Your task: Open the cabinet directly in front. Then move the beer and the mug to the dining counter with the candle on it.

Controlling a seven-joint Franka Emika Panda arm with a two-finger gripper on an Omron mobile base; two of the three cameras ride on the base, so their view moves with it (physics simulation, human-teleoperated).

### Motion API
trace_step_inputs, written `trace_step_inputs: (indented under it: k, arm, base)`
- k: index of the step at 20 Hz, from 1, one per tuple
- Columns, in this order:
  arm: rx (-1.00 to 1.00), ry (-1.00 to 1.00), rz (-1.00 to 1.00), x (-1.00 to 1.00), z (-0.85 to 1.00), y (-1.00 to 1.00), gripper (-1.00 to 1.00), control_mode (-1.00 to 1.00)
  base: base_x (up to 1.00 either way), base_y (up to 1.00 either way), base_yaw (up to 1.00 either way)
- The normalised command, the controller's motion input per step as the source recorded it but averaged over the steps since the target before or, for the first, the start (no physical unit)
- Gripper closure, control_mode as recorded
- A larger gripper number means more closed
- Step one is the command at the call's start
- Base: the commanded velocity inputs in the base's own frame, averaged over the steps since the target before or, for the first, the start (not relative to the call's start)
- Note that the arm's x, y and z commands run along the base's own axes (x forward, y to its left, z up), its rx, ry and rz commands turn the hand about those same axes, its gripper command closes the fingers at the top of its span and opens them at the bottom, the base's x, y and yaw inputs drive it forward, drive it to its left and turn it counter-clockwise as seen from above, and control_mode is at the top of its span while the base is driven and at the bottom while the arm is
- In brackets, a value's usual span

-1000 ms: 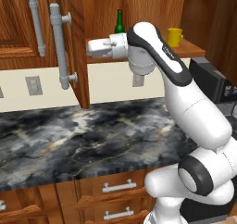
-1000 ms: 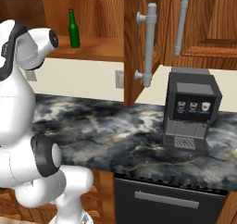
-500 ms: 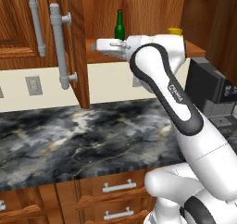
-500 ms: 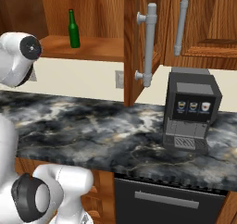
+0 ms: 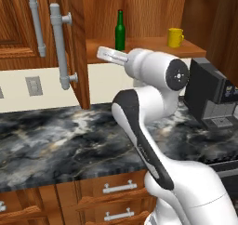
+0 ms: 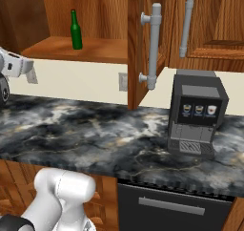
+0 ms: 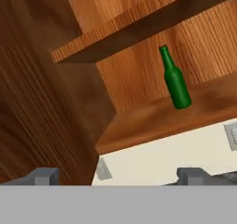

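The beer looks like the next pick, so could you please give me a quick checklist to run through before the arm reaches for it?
1. Cabinet doors swung open, shelf exposed: ok.
2. Beer upright on the shelf: ok.
3. Mug stands well apart from the beer, to its right in the left base view: ok.
4. Pincer open and empty: ok.
5. Pincer lined up with the beer: not ok; the bottle sits right of centre in the hand view.
6. Dining counter free for set-down: cannot tell.

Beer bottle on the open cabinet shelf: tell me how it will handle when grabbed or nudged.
The beer bottle is tall and narrow on a small base, so a nudge up high probably tips it. It looks like smooth glass, likely slippery and breakable. Lying down, its round body would roll.
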Motion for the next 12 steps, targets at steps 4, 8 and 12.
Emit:
trace_step_inputs:
  k: [4,8,12]
  arm:
    - [-0.11,0.29,-0.44,-0.11,0.32,-0.75,-1.00,-1.00]
    - [-0.05,0.38,-0.32,0.00,0.22,-0.91,-1.00,-1.00]
    - [-0.04,0.24,-0.07,0.01,0.28,-0.21,-1.00,-1.00]
  base:
    - [0.00,0.00,0.00]
    - [0.00,0.00,0.00]
    - [0.00,0.00,0.00]
